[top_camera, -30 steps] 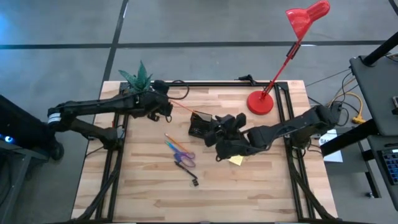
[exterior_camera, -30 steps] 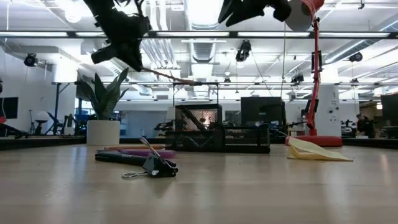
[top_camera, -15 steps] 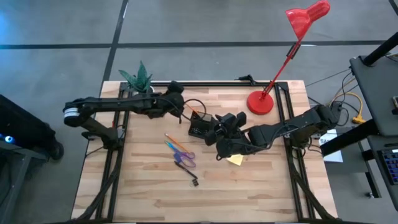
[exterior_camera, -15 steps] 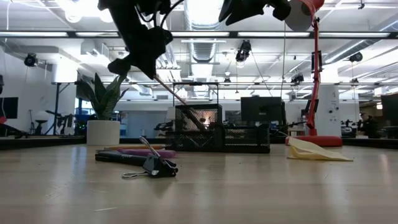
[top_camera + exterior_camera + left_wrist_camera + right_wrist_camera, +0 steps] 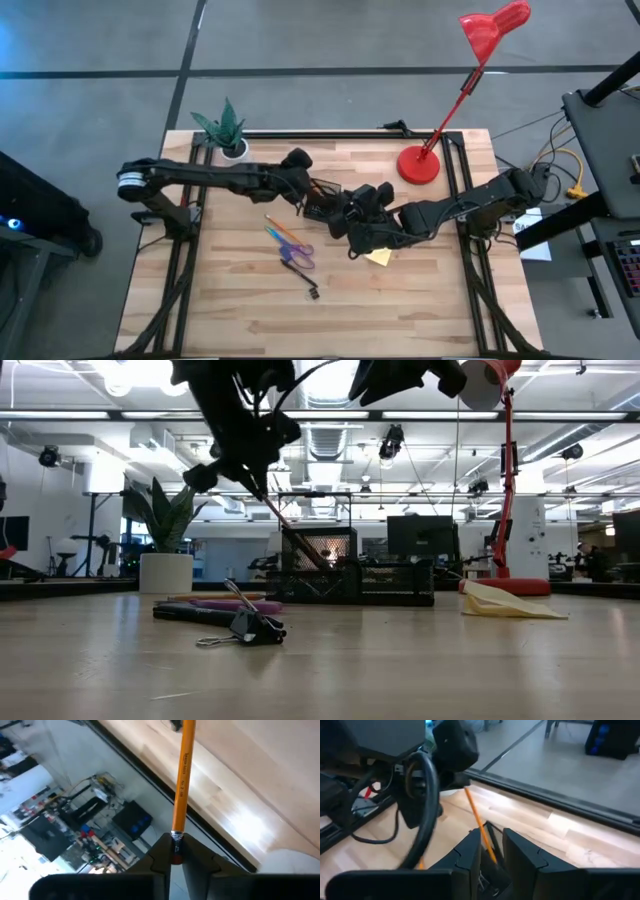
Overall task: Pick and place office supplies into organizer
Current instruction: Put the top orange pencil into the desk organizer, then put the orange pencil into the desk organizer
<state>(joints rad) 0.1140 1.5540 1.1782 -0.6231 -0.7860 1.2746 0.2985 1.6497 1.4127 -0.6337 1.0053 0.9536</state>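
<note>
My left gripper (image 5: 303, 188) is shut on an orange pencil (image 5: 290, 530), just left of the organizer (image 5: 322, 208), a black tray with a taller see-through section (image 5: 320, 555). The pencil slants down into that section. My right gripper (image 5: 492, 855) hovers high over the organizer's right side, its fingers a little apart with nothing plainly between them. A yellow sticky-note pad (image 5: 378, 257) lies on the table to the right. One pencil and the purple scissors (image 5: 288, 240), a dark pen (image 5: 298, 271) and a black clip (image 5: 245, 628) lie nearer the front. My left gripper pinches the pencil's eraser end (image 5: 176, 840) between its two fingers. The fingers slant down from the table's left and lie along the pencil, which sticks out straight ahead of them. The pencil is tilted steeply, its tip (image 5: 318, 563) down inside the organizer's see-through section.
A red desk lamp stands with its base (image 5: 420, 165) at the back right, and a white plant pot (image 5: 232, 148) at the back left. Bare wood lies along the table's near edge and on its left side.
My left gripper has gone toward the table's right edge and down to the organizer, rolling as it went. The pencil has tipped from near level to a steep slant, and its tip has gone down into the see-through section.
</note>
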